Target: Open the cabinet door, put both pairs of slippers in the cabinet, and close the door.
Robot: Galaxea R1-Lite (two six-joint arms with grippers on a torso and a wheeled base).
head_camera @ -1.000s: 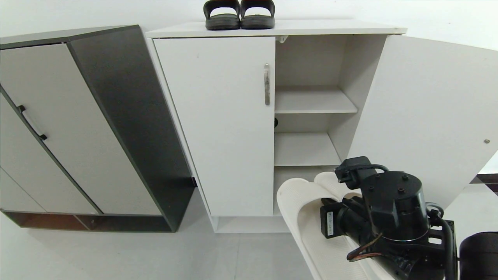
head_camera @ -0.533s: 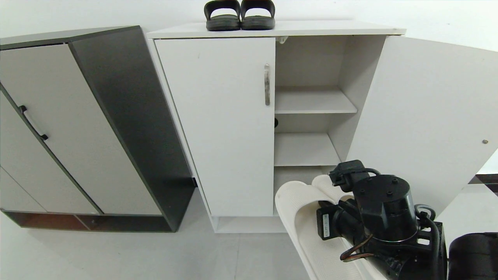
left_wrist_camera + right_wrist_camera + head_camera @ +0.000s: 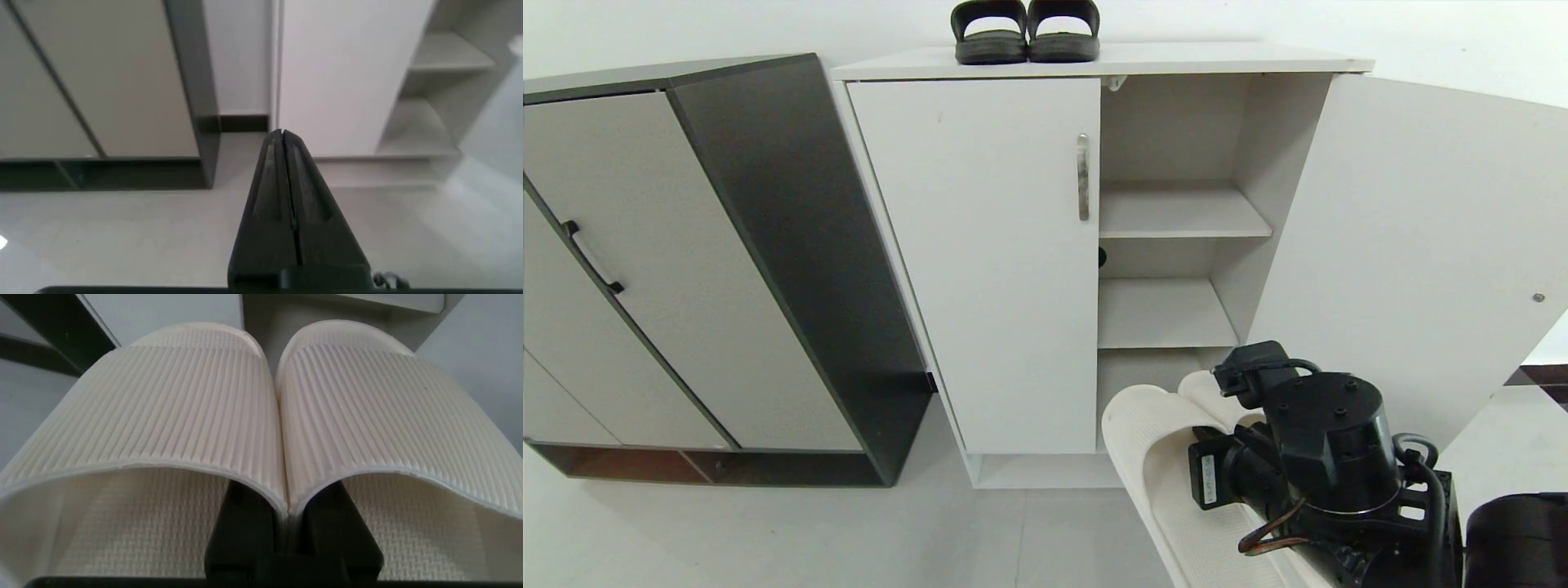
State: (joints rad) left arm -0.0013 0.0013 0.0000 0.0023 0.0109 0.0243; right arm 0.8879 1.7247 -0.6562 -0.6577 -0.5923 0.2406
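White floor (image 3: 849, 539), cabinet door (image 3: 1405, 245) open; my right gripper (image 3: 288, 532) clamps the white slippers (image 3: 1160, 457), toes pointing 12 o'clock at bottom shelf (image 3: 1143, 363); left gripper (image 3: 283, 155) closed, empty

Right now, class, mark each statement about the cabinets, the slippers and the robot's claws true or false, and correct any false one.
1. The right door of the white two-door cabinet stands open. True.
2. The pair of black open-toe slippers lies on the middle shelf. False: it sits on top of the white two-door cabinet.
3. The right claw grips the pair of cream ribbed slippers. True.
4. The left claw is wide open. False: it is shut and empty.
5. The dark grey cabinet has an open door. False: its doors are closed.
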